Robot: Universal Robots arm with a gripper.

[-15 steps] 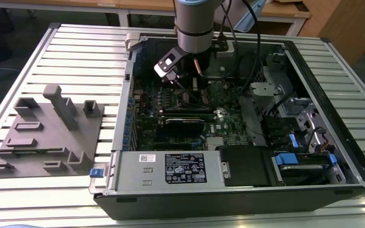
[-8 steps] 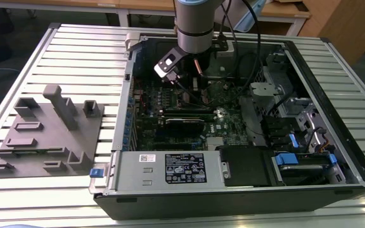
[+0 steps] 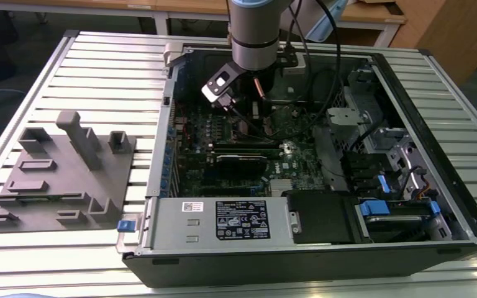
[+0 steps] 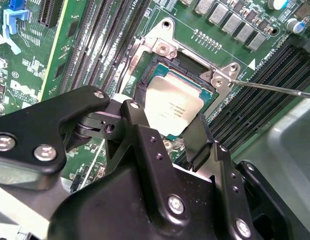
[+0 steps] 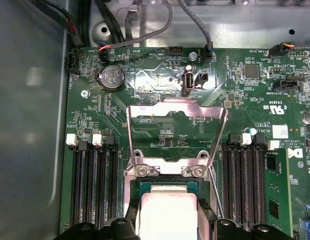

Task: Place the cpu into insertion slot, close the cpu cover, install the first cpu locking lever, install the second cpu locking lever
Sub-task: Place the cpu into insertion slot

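1. The cpu (image 4: pixel 172 105) lies flat in the insertion slot (image 4: pixel 192 61), silvery top upward, with its green edge showing inside the slot's black rim. In the first wrist view the cpu (image 5: pixel 167 215) sits just below the slot's two silver hinge screws.
2. The gripper (image 4: pixel 165 117) stands directly over the slot. Its black fingers (image 4: pixel 197 135) sit against two opposite edges of the cpu, clasping it between them.
3. The cpu cover (image 5: pixel 177 104) is swung open. The silver frame lies back from the slot, and the green motherboard (image 5: pixel 245 90) shows through its window cut-out.
4. A locking lever (image 4: pixel 275 88), a thin metal rod, runs outward from one corner of the slot and is not latched down.
5. Rows of long black memory slots (image 5: pixel 92 185) flank the slot on both sides, and a round coin battery (image 5: pixel 110 77) sits beyond the open cover.
6. In the exterior view the arm (image 3: pixel 255 31) reaches down into the open computer case (image 3: pixel 305 264), which lies on a slatted metal table (image 3: pixel 106 62).
7. A grey fixture plate (image 3: pixel 64 180) rests on the table at the exterior view's left, well apart from the arm.
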